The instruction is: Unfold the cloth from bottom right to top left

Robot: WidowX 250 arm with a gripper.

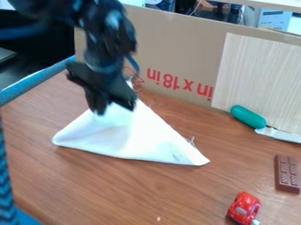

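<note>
The black gripper (113, 105) hangs over the upper left part of the white cloth (147, 136), its lower end overlapping the cloth in the view. Blur hides how it stands and whether it touches the fabric. The cloth lies folded in a rough triangle on the wooden table, with one corner at the left, one at the lower right and the top running up behind the gripper. Loose threads stick out along its right edge.
A cardboard panel (176, 52) stands behind the cloth, with a pale board (258, 79) against it. A green-handled knife (248, 117), a chocolate bar (287, 173) and a red toy car (244, 207) lie to the right.
</note>
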